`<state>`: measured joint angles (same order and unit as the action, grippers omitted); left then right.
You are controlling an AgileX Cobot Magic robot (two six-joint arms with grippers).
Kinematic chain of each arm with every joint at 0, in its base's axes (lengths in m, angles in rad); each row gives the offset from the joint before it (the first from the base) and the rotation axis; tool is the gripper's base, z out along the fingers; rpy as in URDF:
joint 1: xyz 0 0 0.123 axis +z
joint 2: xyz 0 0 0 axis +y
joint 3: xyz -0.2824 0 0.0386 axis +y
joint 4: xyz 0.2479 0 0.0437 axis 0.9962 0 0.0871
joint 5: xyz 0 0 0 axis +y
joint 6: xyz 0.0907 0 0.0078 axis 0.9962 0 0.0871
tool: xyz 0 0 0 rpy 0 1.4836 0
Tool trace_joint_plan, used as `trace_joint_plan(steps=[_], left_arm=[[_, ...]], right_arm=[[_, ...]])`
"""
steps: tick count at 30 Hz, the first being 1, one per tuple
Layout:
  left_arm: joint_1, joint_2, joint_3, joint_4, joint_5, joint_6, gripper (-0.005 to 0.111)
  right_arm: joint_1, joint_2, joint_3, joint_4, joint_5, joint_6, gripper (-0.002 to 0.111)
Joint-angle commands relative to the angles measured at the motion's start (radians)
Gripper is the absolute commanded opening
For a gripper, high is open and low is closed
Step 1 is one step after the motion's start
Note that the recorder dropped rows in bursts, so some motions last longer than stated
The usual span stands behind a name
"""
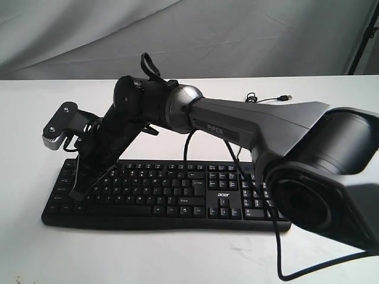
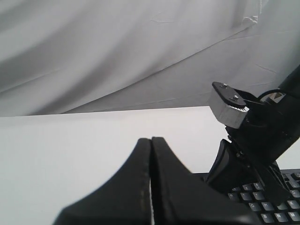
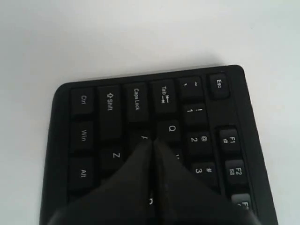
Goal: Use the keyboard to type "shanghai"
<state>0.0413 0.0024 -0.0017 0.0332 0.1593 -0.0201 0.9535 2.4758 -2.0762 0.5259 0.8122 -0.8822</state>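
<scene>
A: Left gripper (image 2: pixel 151 140)?
B: Jaws pressed together, empty, hovering clear of the keys.
A: Right gripper (image 3: pixel 153 143)?
B: Also pinched to one point, holding nothing. Its tip is at the A key (image 3: pixel 143 138), beside Q (image 3: pixel 172 128), at the left end of the keyboard (image 1: pixel 172 189) lying flat on the table (image 1: pixel 177 254). Contact unclear.
A: Step?
B: Probably keying "a", or aligning on neighbouring "s". The next move calls for a short, straight press on one key only.

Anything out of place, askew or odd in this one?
A USB plug lies loose on the table behind the keyboard, connected to nothing in view; whether it is the keyboard's cannot be told. Otherwise nothing stands out.
</scene>
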Motion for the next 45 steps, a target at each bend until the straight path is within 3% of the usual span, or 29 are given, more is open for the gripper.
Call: trace_joint_plan(steps=[1, 33, 45], left_arm=[[-0.006, -0.002, 0.002, -0.002, -0.005, -0.003, 0.0], [-0.006, -0.002, 0.002, -0.002, -0.005, -0.003, 0.0], [-0.006, -0.002, 0.002, -0.002, -0.005, -0.003, 0.0]], right_arm=[[0.01, 0.013, -0.008, -0.018, -0.011, 0.003, 0.0], [0.014, 0.043, -0.008, -0.02, -0.016, 0.001, 0.0], [0.012, -0.067, 0.008, -0.09, 0.04, 0.009, 0.0]])
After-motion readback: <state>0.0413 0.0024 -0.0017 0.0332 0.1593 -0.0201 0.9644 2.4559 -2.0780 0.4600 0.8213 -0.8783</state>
